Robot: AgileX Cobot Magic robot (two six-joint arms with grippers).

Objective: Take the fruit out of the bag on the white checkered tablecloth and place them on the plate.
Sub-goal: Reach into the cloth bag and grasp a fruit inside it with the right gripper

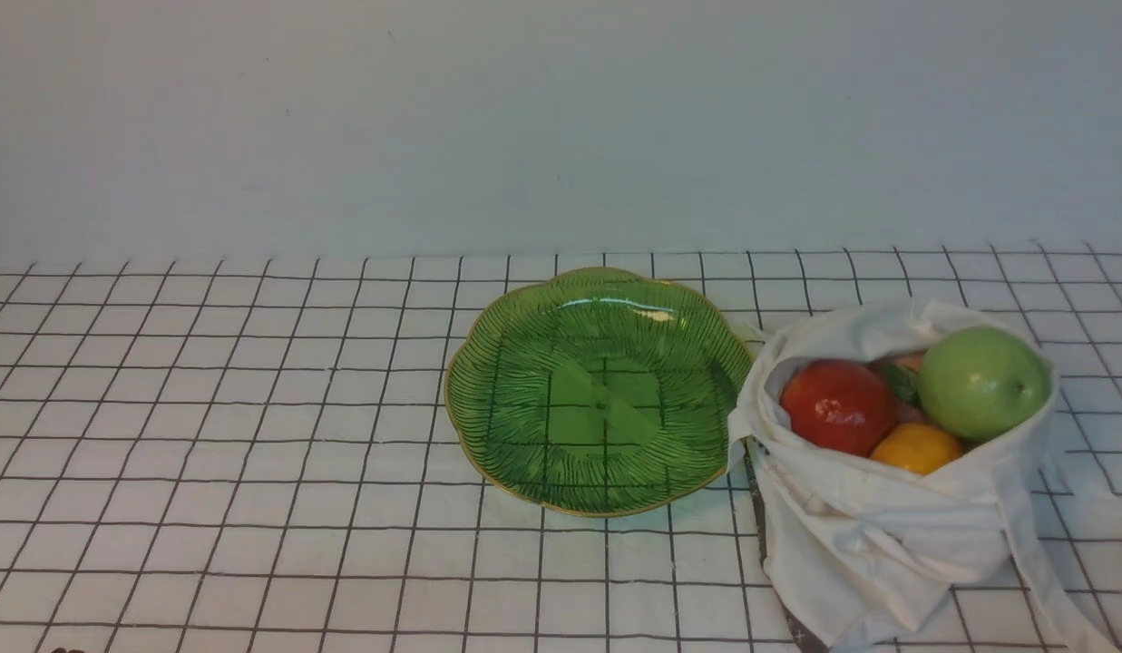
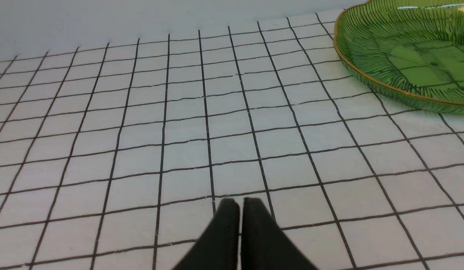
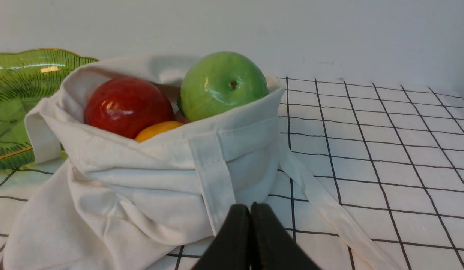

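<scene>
Two pincers are mine, and both are closed with nothing gripped: the left pincer (image 2: 241,204) hangs over the checkered tablecloth (image 2: 186,150). Next comes the green plate (image 1: 601,408), bare, its gold rim by the bag. Right of it the white bag (image 1: 887,508) holds a red apple (image 1: 839,406), an orange fruit (image 1: 917,448) and a green apple (image 1: 984,382); my right pincer (image 3: 251,210) is near. I read no writing anywhere.

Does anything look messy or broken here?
Nothing looks broken or spilled. The white bag is a bit crumpled, with its strap trailing on the tablecloth, but that's normal for soft cloth. The green plate looks whole.
</scene>
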